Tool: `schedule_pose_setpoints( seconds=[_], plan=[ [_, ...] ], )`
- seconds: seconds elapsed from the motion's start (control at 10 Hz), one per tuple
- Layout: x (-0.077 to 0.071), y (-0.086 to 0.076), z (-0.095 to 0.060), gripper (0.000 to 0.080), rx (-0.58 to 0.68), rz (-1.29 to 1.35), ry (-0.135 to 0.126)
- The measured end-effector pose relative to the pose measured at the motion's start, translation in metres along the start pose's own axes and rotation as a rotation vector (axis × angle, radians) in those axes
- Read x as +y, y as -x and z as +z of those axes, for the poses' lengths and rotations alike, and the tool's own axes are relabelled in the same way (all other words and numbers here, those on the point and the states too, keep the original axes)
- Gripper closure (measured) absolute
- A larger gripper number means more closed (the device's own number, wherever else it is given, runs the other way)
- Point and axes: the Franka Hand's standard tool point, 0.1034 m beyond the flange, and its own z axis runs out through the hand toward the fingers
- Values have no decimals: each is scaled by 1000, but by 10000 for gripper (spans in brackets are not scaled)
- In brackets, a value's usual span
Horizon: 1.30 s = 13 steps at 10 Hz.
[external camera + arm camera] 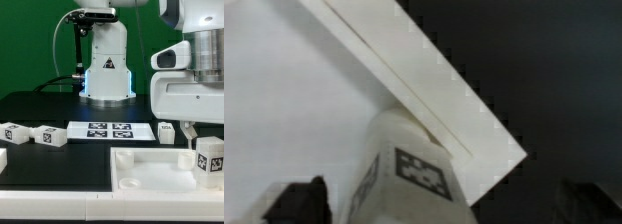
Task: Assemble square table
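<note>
The white square table top (150, 172) lies at the front of the black table, and its rim and corner fill the wrist view (331, 80). One white leg (210, 160) with a black-and-white tag stands upright at the top's corner on the exterior view's right; it also shows in the wrist view (411, 175). My gripper (197, 140) hangs right above this leg, its fingers straddling the leg's upper end. In the wrist view a strip of light surface shows between the dark finger (299, 203) and the leg. The other finger is lost against the dark background.
Two loose tagged legs (14, 133) (47, 135) lie at the exterior view's left, and another (166, 130) lies behind the table top. The marker board (108, 130) lies in the middle. The arm's base (105, 70) stands at the back.
</note>
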Motion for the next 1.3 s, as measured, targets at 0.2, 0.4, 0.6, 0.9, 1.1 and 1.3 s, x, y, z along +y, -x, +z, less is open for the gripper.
schedule_pose_setpoints(
  seconds=[0.2, 0.4, 0.6, 0.9, 1.1, 1.3],
  plan=[
    [1, -1, -1, 153, 6, -160, 7],
    [0, -4, -7, 151, 25, -535, 25],
    [1, -2, -5, 151, 19, -789, 34],
    [1, -2, -5, 395, 18, -767, 32],
    [3, -4, -4, 502, 20, -648, 32],
    [5, -5, -4, 502, 25, -445, 34]
  ],
)
